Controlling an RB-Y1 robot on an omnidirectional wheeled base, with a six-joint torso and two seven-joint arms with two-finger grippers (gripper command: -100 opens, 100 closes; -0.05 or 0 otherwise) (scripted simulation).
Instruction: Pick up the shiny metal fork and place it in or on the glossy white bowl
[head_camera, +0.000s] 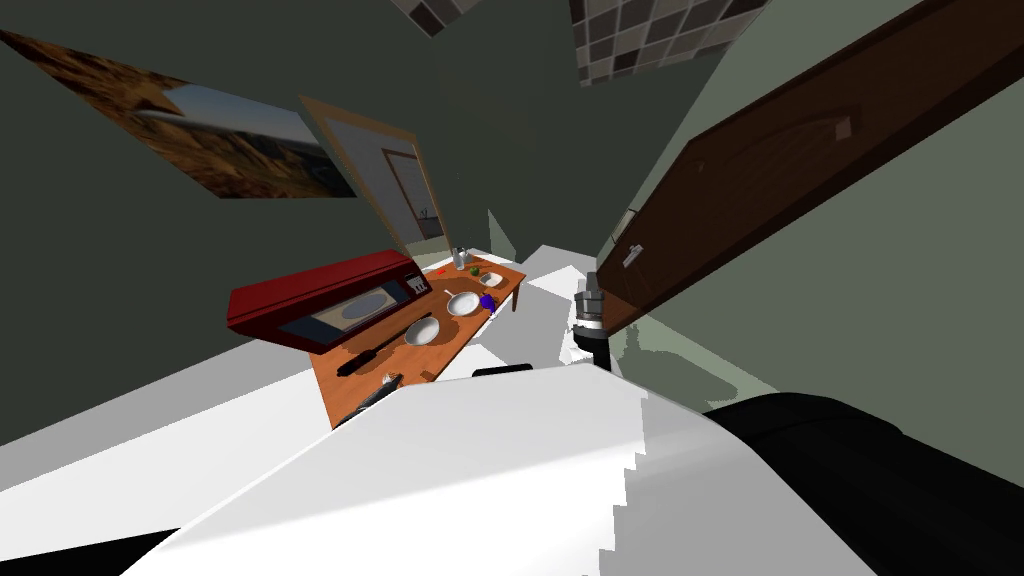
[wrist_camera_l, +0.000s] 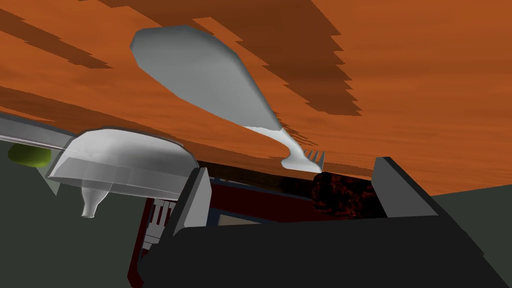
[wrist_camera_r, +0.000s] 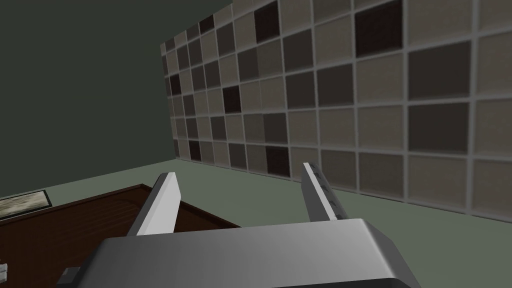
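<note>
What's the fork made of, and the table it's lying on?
The fork looks like metal: it is pale grey and smooth, with a lighter sheen at the neck, though the plain render leaves it open. The table looks wooden: it is orange-brown with darker grain streaks and a matte finish.

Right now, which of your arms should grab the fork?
Left. My left gripper is open right at the fork on the orange table, with the tines just ahead between its fingers. My right gripper, open too, is off by the brown door, away from the table.
</note>
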